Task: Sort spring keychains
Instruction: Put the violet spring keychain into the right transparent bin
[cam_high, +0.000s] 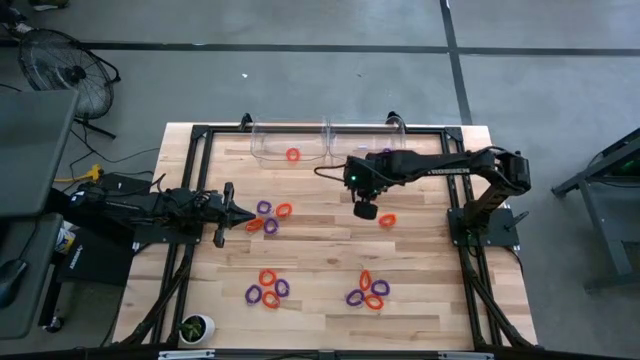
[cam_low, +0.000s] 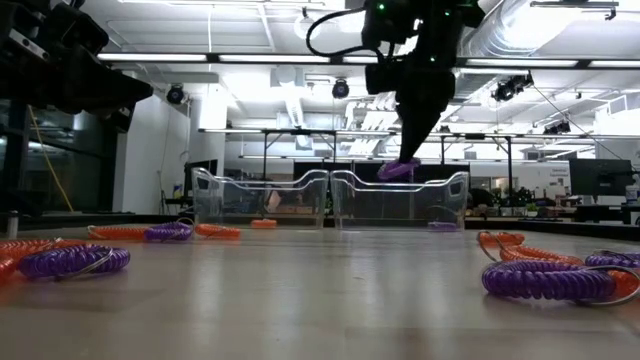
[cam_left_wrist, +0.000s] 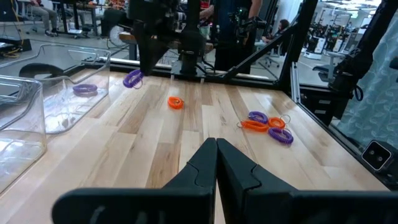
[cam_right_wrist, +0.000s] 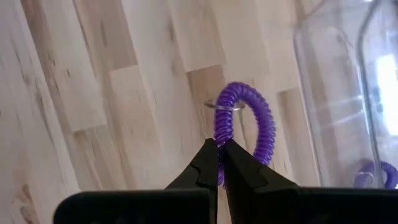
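Observation:
My right gripper (cam_high: 365, 210) hangs above the table just in front of the right clear bin (cam_high: 365, 142), shut on a purple spring keychain (cam_right_wrist: 244, 124). That bin has a purple keychain (cam_high: 385, 153) lying in it. The left clear bin (cam_high: 290, 145) has an orange one (cam_high: 292, 155). More orange and purple keychains lie loose on the wood: a group (cam_high: 268, 218) by my left gripper (cam_left_wrist: 216, 142), a single orange one (cam_high: 387, 220), and two groups near the front (cam_high: 268, 290) (cam_high: 368, 293). My left gripper is shut and level at the table's left. My right gripper pinches the purple keychain's coil (cam_right_wrist: 219, 135) between its two fingertips, on the side of the loop just below the small metal ring (cam_right_wrist: 224, 106). The fingers come steeply from above. The loop (cam_low: 400, 170) hangs at the fingertips, lifted clear of the table, about level with the bins' rims.
Both clear bins stand side by side at the table's far edge. A small plant pot (cam_high: 195, 327) sits at the near left corner. Bare wood lies in the table's middle between the keychain groups. Black frame rails run along the table's sides.

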